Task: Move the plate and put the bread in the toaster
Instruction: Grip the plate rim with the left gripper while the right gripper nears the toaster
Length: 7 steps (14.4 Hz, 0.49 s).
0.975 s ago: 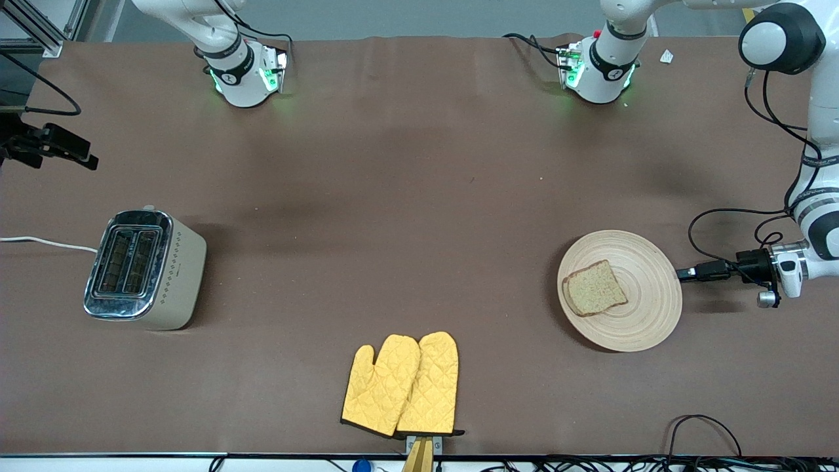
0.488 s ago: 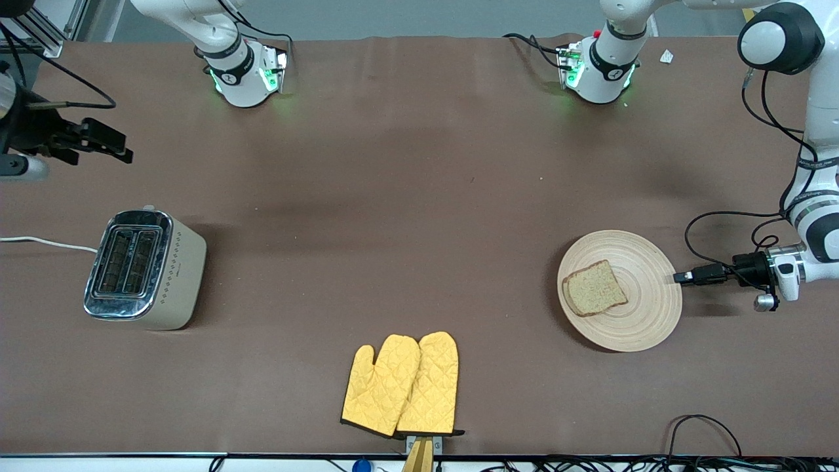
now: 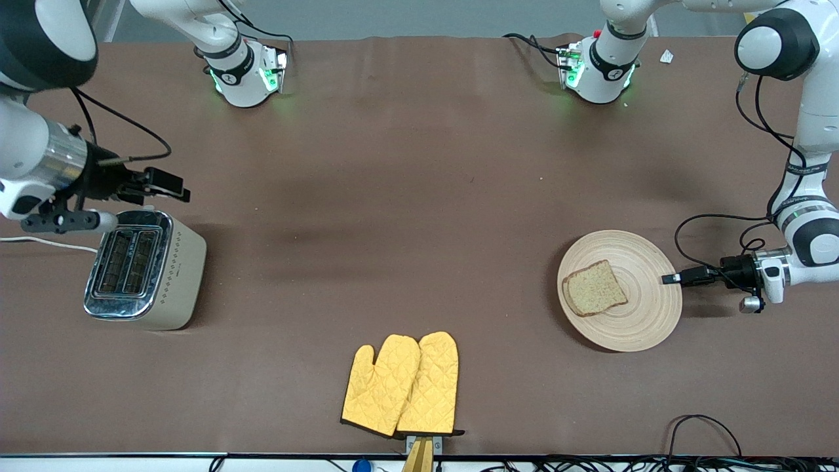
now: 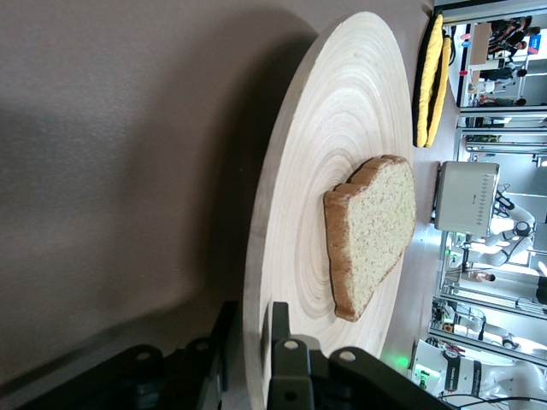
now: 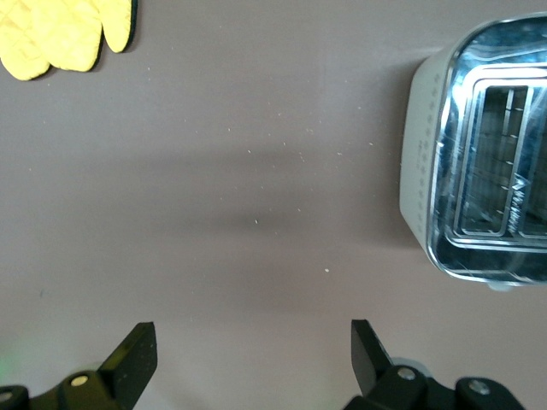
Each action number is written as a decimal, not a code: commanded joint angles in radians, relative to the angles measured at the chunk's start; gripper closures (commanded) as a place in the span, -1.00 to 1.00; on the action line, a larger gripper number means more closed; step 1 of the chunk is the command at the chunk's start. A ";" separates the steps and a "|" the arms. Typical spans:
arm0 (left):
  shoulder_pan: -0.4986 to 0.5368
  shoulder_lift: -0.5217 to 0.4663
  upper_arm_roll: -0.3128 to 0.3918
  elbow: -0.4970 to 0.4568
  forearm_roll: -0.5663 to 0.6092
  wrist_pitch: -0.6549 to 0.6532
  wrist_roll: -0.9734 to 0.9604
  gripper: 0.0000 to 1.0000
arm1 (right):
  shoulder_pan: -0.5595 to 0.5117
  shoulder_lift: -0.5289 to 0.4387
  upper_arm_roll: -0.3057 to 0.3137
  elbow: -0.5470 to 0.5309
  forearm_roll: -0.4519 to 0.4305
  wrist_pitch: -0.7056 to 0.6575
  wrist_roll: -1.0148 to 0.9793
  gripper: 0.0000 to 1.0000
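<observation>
Here, in the front view, the plate (image 3: 620, 290) lies toward the left arm's end of the table with the bread (image 3: 594, 288) resting on it, on the part of the plate toward the right arm's end. The left gripper (image 3: 670, 278) reaches in level with the table and meets the plate's rim at the edge toward the left arm's end. The toaster (image 3: 143, 269) stands well apart, toward the right arm's end, slots up, its white cord (image 3: 46, 243) trailing off the edge. The right gripper (image 3: 172, 186) hangs over the table just beside the toaster's top corner. A pair of yellow oven mitts (image 3: 401, 385) lies between plate and toaster, nearer to the camera. In the left wrist view, the fingers (image 4: 286, 369) straddle the plate's (image 4: 342, 145) rim with a narrow gap, one above and one below; whether they press it I cannot tell. The bread (image 4: 371, 232) lies flat close by. In the right wrist view, the fingers (image 5: 132, 357) are spread wide and hold nothing, over bare brown table (image 5: 256, 213) beside the toaster (image 5: 479, 162).
</observation>
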 commanded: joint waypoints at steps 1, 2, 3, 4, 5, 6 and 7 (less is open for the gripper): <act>-0.005 0.009 -0.009 0.018 -0.013 -0.014 0.011 0.80 | 0.030 0.019 -0.005 0.000 0.033 0.033 0.010 -1.00; -0.005 0.008 -0.015 0.018 -0.011 -0.014 0.014 0.89 | 0.038 0.028 -0.005 0.000 0.039 0.041 0.010 -1.00; -0.005 0.006 -0.027 0.018 -0.010 -0.014 0.013 0.94 | 0.038 0.033 -0.005 0.001 0.046 0.047 0.010 -1.00; -0.005 0.002 -0.029 0.020 -0.010 -0.014 0.010 0.97 | 0.038 0.031 -0.005 0.001 0.046 0.046 0.008 -1.00; -0.006 -0.001 -0.034 0.023 -0.008 -0.014 0.005 0.98 | 0.038 0.031 -0.005 0.001 0.046 0.040 0.008 -1.00; -0.005 -0.003 -0.049 0.034 -0.004 -0.014 0.001 0.99 | 0.038 0.031 -0.005 0.001 0.045 0.032 0.007 -1.00; -0.005 -0.004 -0.064 0.038 -0.002 -0.014 -0.015 0.99 | 0.038 0.030 -0.005 0.001 0.043 0.021 0.007 -1.00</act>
